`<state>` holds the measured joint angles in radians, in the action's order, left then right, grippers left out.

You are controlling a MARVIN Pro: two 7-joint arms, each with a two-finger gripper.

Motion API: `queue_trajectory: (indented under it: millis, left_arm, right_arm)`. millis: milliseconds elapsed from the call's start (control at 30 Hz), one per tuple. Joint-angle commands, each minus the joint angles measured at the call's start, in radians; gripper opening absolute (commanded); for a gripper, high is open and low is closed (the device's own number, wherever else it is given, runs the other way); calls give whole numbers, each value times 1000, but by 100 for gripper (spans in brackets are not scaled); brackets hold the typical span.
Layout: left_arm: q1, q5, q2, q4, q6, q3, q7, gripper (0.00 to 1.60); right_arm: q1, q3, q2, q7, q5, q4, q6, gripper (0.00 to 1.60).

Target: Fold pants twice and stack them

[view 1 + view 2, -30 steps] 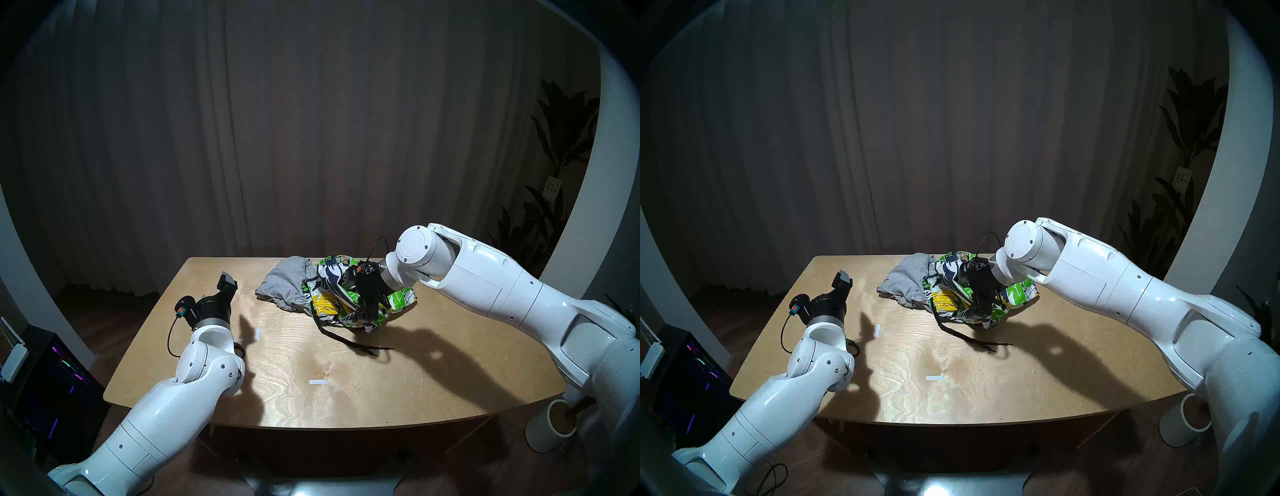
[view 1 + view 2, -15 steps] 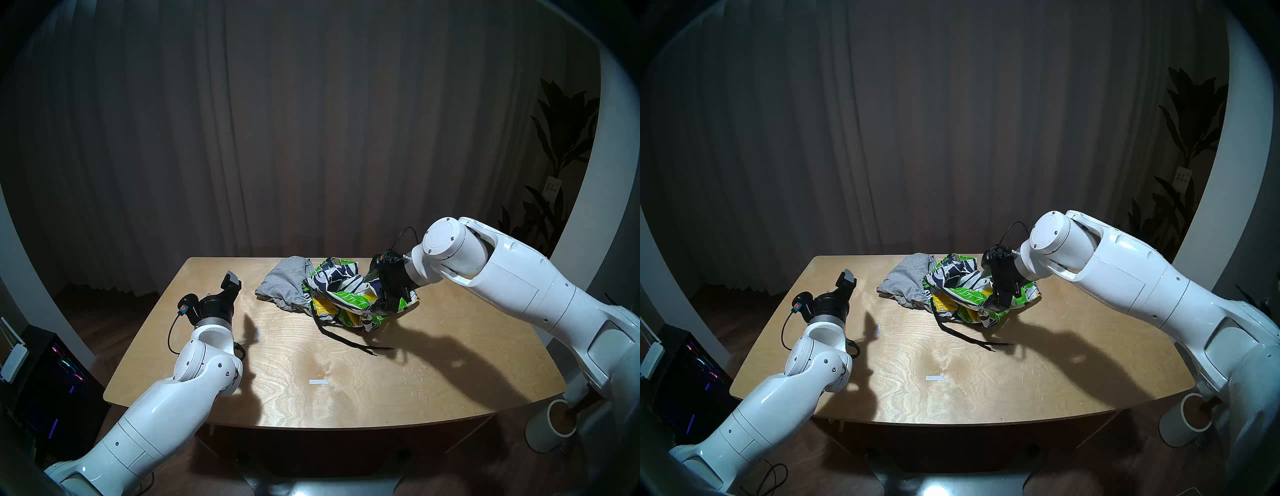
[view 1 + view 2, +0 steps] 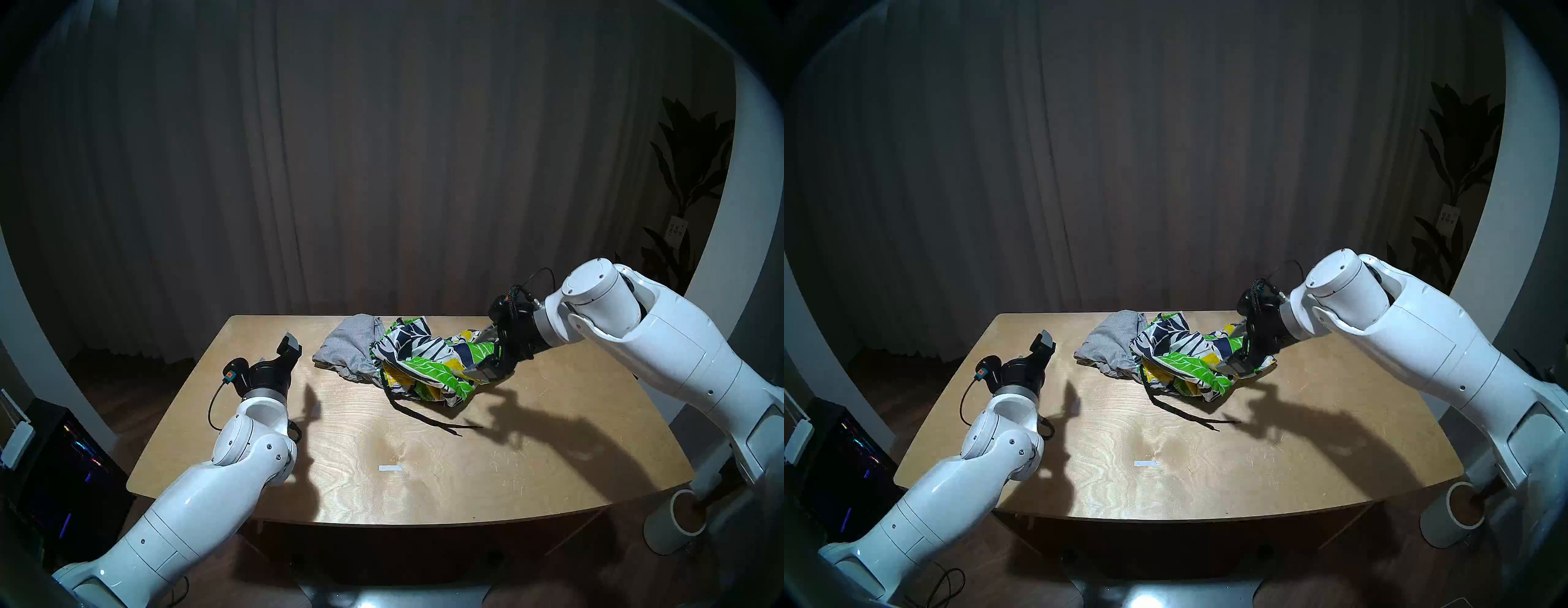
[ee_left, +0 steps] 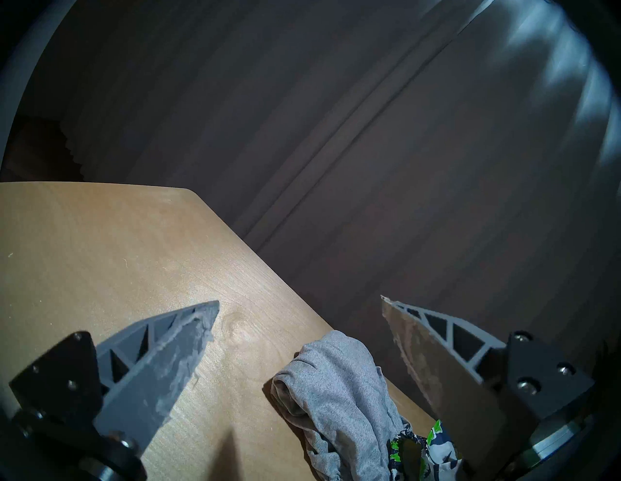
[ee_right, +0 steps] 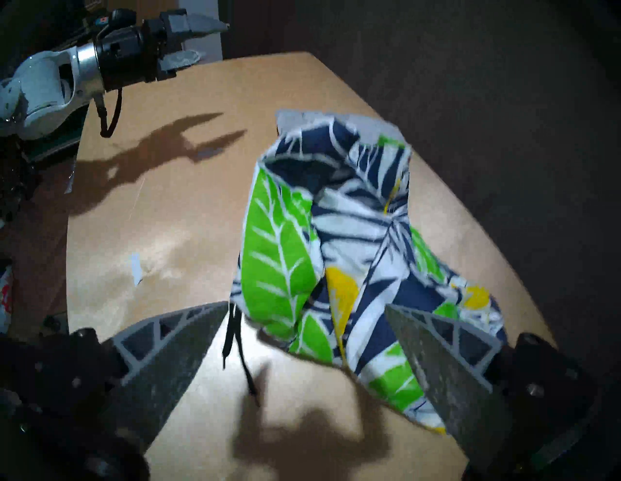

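My table [image 3: 424,479] is light wood. Close to me it is bare, with one small white strip of tape [image 3: 390,468] stuck on it.

A bit farther, my left gripper [image 4: 299,339] hangs over the left side of the table. Its fingers [image 4: 174,349] are spread wide and hold nothing. It points at the clothes but does not touch them.

Next comes a black string [image 3: 428,418]. It lies loose on the wood and runs up to the leafy shorts [image 3: 428,365]. These shorts are blue and white with green and yellow leaves. They sit in a messy heap on the far middle of the table.

My right gripper [image 5: 305,339] is at the right end of that heap. Its fingers [image 5: 433,352] are far apart, and leafy cloth lies below them. I am not holding it.

The grey shorts [image 3: 352,350] are bunched up too. They touch the left side of the leafy shorts, near the back edge of the table.

Behind it all hangs a dark curtain [image 3: 382,170].
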<state>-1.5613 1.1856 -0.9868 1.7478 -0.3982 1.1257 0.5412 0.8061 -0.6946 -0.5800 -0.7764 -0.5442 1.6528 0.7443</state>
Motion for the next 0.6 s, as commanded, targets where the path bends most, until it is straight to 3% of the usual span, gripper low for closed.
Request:
queue_trajectory:
  millis: [0, 567]
  left_arm:
    - [12, -6, -2, 8, 7, -9, -13, 160]
    - [23, -6, -13, 6, 52, -54, -27, 160]
  right_arm:
    - [119, 23, 72, 3, -62, -7, 50, 160]
    - [273, 97, 170, 15, -219, -9, 115, 160]
